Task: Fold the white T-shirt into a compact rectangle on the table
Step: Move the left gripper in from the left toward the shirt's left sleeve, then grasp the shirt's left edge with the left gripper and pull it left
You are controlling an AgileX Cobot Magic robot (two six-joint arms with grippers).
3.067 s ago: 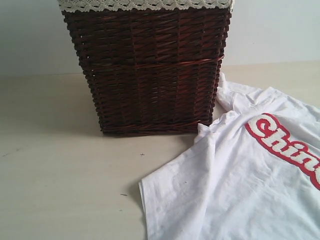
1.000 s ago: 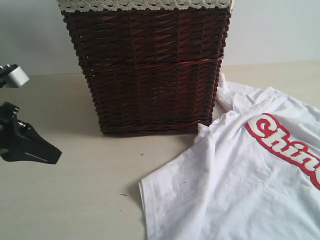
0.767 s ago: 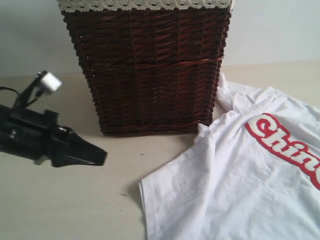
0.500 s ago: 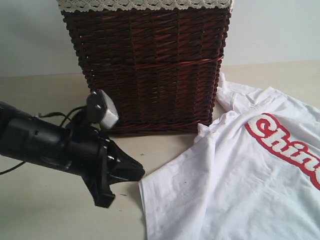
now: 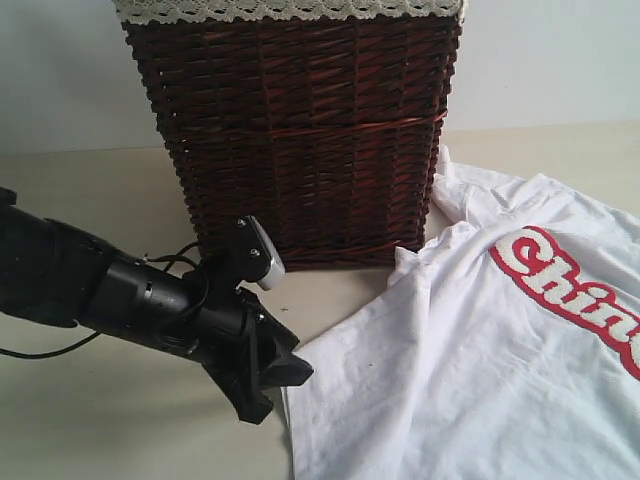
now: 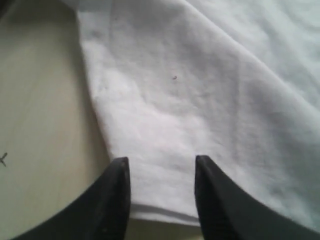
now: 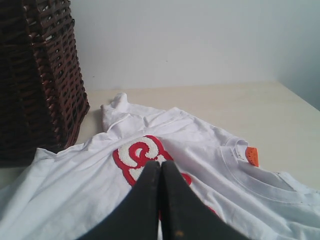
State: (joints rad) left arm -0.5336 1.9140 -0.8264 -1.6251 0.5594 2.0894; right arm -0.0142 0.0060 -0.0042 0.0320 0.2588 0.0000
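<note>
The white T-shirt (image 5: 470, 360) lies spread on the table (image 5: 110, 420) at the right, its red-outlined lettering (image 5: 565, 290) facing up. My left gripper (image 5: 285, 375) stands open at the shirt's near left corner. In the left wrist view its fingers (image 6: 117, 175) straddle the hem of the T-shirt (image 6: 200, 100), with cloth showing between them. My right gripper (image 7: 160, 165) is shut with nothing in it, held up on the near side of the shirt's lettering (image 7: 135, 155). The collar (image 7: 250, 175) with an orange tag (image 7: 252, 155) shows in the right wrist view. The right gripper is out of the exterior view.
A tall dark brown wicker basket (image 5: 300, 140) with cream lace trim stands at the back, touching the shirt's far edge. It also shows in the right wrist view as the basket (image 7: 35, 75). A pale wall rises behind the table.
My left arm has come in from the left edge and swung right and down across the table, ending with its open gripper at the shirt's near left corner. The shirt has not moved.
</note>
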